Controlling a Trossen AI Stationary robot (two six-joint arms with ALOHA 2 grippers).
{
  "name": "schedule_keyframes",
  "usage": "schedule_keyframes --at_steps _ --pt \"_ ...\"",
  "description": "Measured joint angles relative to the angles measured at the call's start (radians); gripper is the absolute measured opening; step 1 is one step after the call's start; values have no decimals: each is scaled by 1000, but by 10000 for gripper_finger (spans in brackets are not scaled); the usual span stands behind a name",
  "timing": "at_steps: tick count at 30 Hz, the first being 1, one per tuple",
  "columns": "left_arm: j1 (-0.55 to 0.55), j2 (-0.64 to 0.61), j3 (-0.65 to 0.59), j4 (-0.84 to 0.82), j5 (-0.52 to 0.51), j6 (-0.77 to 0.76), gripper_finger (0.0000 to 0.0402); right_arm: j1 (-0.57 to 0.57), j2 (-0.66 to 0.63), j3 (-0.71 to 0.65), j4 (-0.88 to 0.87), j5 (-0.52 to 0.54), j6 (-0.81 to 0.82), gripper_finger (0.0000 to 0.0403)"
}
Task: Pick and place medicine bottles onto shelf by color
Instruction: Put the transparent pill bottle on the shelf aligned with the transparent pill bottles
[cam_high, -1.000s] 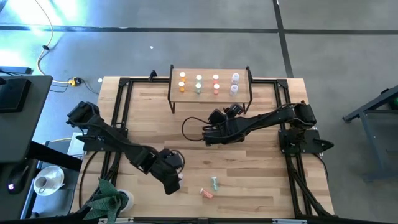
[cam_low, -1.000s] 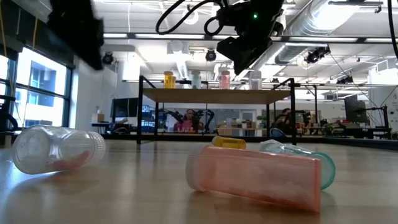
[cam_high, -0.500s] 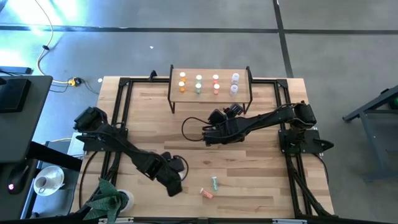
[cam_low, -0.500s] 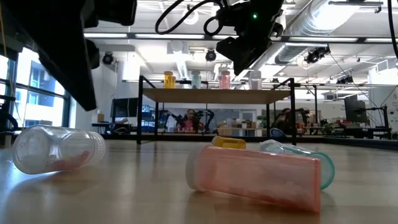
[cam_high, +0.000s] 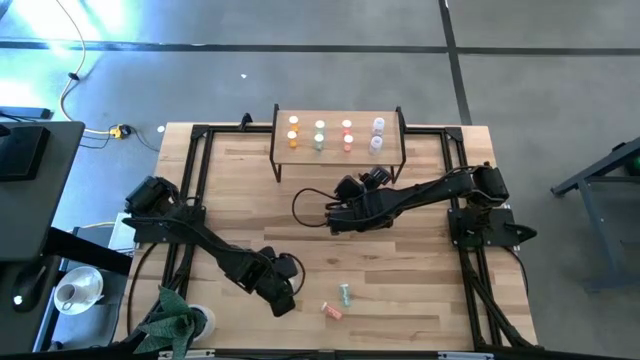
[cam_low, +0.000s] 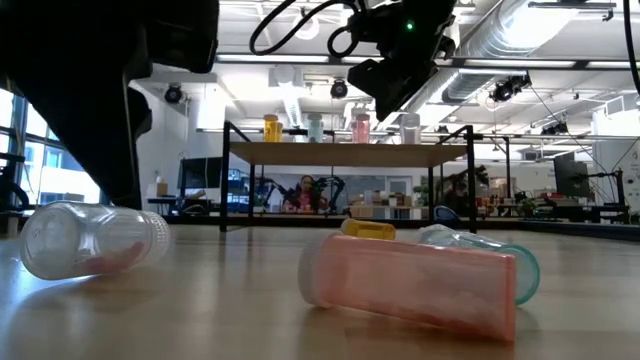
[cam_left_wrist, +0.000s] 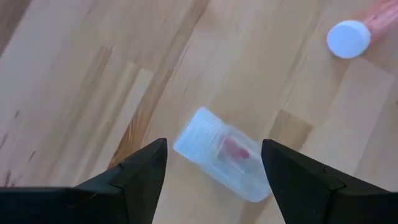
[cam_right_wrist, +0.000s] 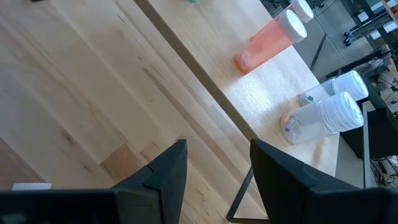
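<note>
A clear medicine bottle (cam_left_wrist: 224, 163) with something red inside lies on its side on the table; the low view shows it too (cam_low: 95, 238). My left gripper (cam_left_wrist: 213, 146) hangs open just above it, pointing steeply down, a finger on either side, near the front edge (cam_high: 283, 300). A pink bottle (cam_high: 333, 311) and a green one (cam_high: 346, 294) lie on their sides to its right. The shelf (cam_high: 338, 153) at the far edge carries upright orange, green, pink and clear bottles. My right gripper (cam_high: 335, 222) waits open and empty in front of the shelf.
Black frame rails (cam_high: 190, 190) run along the table's left and right sides. In the low view a yellow-capped bottle (cam_low: 368, 229) lies behind the pink one (cam_low: 410, 283). A green cloth and a roll (cam_high: 180, 322) sit at the near left corner. Bare wood lies between the grippers.
My left gripper has come down toward the clear bottle and shifted slightly toward the table's near edge, staying open. The bottles have not moved.
</note>
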Motion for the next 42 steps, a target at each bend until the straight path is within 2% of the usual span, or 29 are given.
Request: schedule_keyframes --at_steps 8,15,21,25,34,42 --pt "-1 29 0 5 15 -3 252 0 0 0 4 1 0 168" --pt "-2 64 0 -23 86 22 252 0 0 0 6 1 0 168" --pt "3 64 0 -60 49 88 251 0 0 -1 10 1 0 168" --pt "4 64 0 -60 17 187 232 0 0 -1 9 1 0 168" --pt "1 64 0 -57 7 314 155 0 0 -1 7 1 0 168" --pt "2 64 0 -52 5 351 151 0 0 -1 7 1 0 168"
